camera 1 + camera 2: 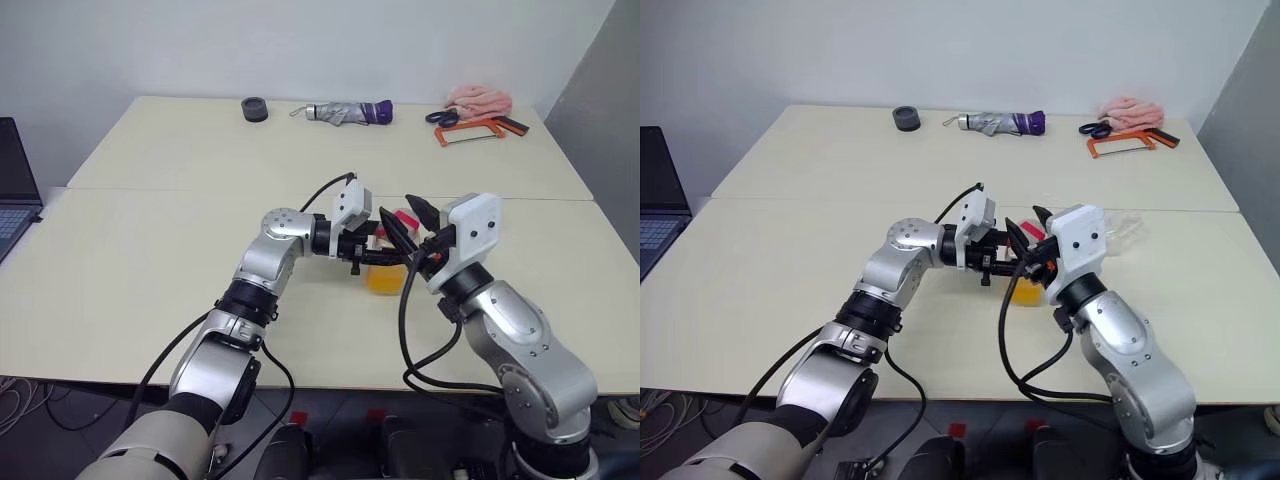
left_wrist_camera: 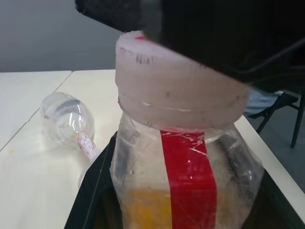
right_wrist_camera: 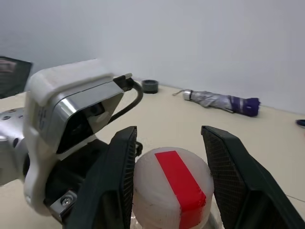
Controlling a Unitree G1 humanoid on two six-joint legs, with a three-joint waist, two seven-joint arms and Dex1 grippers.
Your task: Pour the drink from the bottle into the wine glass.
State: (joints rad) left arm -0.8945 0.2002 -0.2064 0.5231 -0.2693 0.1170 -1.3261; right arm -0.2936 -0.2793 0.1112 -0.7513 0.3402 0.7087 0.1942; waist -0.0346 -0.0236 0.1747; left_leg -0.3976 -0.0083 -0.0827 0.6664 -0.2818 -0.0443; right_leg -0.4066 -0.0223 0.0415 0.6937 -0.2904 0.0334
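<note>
A plain test room or lab, set up for trials.

Two pale surfaces point(image 1: 180, 270) stand pushed together before a bare white wall. A laptop point(image 1: 12, 190) sits at one edge. Odd props lie along the far side: a tape roll point(image 1: 255, 109), a folded umbrella point(image 1: 350, 113), scissors point(image 1: 445, 118), an orange hacksaw point(image 1: 475, 129) and a pink cloth point(image 1: 480, 98).

Right gripper point(image 3: 174, 179) fingers point(image 3: 116, 183) flanking bottle point(image 3: 172, 191) cap, umbrella point(image 3: 221, 101) behind
</note>
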